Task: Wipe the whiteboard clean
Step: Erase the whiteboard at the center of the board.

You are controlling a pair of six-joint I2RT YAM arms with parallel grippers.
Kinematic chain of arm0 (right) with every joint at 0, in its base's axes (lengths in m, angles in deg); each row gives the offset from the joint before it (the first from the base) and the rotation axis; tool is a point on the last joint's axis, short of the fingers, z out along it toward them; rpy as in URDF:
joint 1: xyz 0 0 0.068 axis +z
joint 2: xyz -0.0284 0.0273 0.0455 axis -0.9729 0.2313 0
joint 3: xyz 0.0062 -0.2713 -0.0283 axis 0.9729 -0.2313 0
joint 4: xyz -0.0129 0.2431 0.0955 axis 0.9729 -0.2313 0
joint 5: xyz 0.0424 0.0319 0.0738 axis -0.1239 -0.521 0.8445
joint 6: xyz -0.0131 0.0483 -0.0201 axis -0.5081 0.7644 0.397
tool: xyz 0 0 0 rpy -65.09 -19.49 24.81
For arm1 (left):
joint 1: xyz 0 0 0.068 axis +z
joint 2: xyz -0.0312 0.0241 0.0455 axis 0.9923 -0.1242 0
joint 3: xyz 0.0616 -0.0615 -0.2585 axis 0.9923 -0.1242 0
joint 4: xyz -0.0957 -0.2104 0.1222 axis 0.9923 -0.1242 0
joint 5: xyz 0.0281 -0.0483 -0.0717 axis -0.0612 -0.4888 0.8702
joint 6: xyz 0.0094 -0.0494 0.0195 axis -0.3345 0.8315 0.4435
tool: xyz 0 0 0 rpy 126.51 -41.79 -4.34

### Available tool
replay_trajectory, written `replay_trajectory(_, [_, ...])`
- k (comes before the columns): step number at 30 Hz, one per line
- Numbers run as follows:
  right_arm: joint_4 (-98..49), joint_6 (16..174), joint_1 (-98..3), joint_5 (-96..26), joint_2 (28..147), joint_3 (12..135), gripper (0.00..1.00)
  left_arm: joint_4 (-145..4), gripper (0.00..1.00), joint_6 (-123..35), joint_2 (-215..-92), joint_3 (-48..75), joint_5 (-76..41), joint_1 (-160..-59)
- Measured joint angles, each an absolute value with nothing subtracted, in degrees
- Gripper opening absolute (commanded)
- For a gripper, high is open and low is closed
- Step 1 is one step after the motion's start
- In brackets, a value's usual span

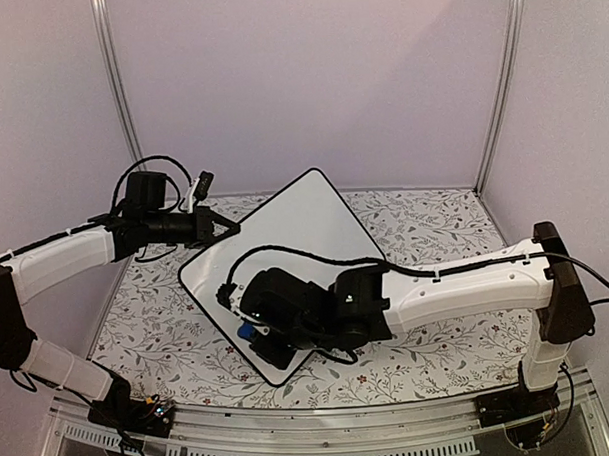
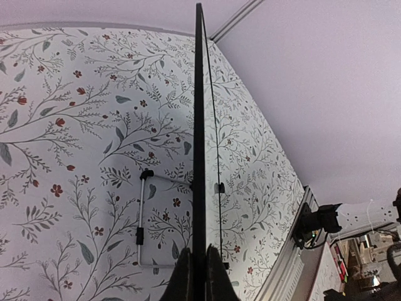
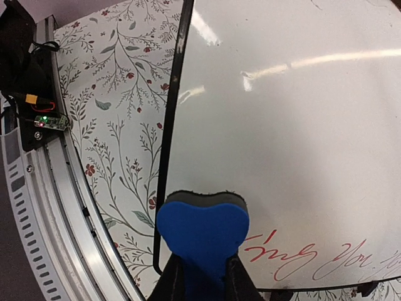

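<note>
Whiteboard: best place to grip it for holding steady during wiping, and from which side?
Pinch the whiteboard by the thin rim of its far-left edge, coming in edge-on from the left, where the left gripper sits. The panel is flat and thin, so only an edge fits the jaws, and the face is left free for the eraser.

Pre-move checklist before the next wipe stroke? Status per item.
1. Hold of left gripper on whiteboard rim: ok, shut on the edge.
2. Hold of right gripper on blue eraser: ok, pinched between the fingers.
3. Eraser over the board face: ok, it sits just inside the black rim.
4. Eraser pressed onto the surface: cannot tell.
5. Board clean: not ok, red writing remains along the edge beside the eraser.
</note>
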State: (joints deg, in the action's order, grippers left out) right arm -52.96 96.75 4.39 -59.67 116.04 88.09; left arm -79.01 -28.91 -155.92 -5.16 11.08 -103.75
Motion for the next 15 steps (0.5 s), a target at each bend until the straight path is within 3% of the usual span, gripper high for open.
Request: replay_trajectory(15, [-52.92,95.55,4.19,-59.11,120.9,85.97,0.07,-79.01,0.0,-28.78,-155.92,-5.16,11.06,-103.75])
